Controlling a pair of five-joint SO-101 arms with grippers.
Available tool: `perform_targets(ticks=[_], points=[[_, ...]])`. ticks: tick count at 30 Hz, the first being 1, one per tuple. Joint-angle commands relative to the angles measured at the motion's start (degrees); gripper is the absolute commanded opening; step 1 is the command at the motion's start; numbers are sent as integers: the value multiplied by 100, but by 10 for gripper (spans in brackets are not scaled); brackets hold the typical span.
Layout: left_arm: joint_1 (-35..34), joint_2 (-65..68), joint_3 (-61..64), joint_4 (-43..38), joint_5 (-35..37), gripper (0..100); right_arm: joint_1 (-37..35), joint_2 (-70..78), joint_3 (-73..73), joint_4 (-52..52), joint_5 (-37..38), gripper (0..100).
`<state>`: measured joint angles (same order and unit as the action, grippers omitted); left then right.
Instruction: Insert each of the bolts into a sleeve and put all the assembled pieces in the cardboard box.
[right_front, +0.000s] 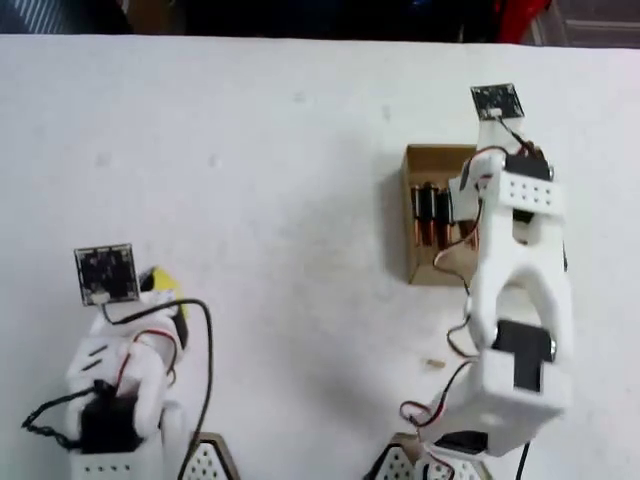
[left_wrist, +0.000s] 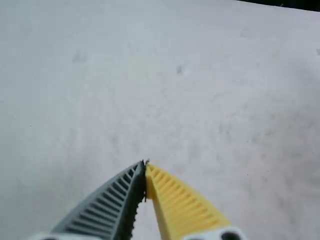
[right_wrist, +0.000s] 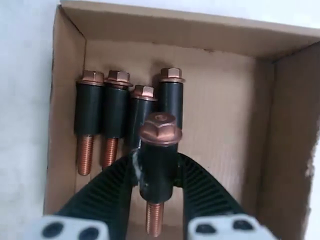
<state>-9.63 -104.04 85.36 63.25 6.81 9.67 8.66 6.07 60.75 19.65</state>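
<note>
While the right hand (right_wrist: 157, 164) grips a sleeved bolt (right_wrist: 160, 137), four lie boxed.

White arms (right_front: 520, 300), blk motors (right_front: 522, 365), red/blk cables (right_front: 208, 345); L gripper (left_wrist: 145, 170) grey+yellow.

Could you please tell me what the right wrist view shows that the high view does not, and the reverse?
Right wrist view: the right gripper clamps a sleeved bolt over four assembled pieces. High view: the left arm at the edge of the table. Both: the cardboard box holding pieces.
</note>
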Motion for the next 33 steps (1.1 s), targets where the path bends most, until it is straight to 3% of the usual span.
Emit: perform_targets(ticks=[1, 11, 19, 29, 33], points=[[-48, -31, 290, -624, -18, 23, 145, 593, -1292, 391, 70, 27], [-31, -31, 475, -809, -9, 23, 382, 2501, -3613, 1613, 70, 29], [-31, -31, 475, -774, -9, 23, 374, 3626, -4853, 2132, 62, 152], [-22, -31, 914, -1371, -35, 23, 321, 3556, -6796, 3679, 9, 132], [-13, -31, 941, -1371, -44, 23, 171, 3363, -7402, 4031, 9, 53]])
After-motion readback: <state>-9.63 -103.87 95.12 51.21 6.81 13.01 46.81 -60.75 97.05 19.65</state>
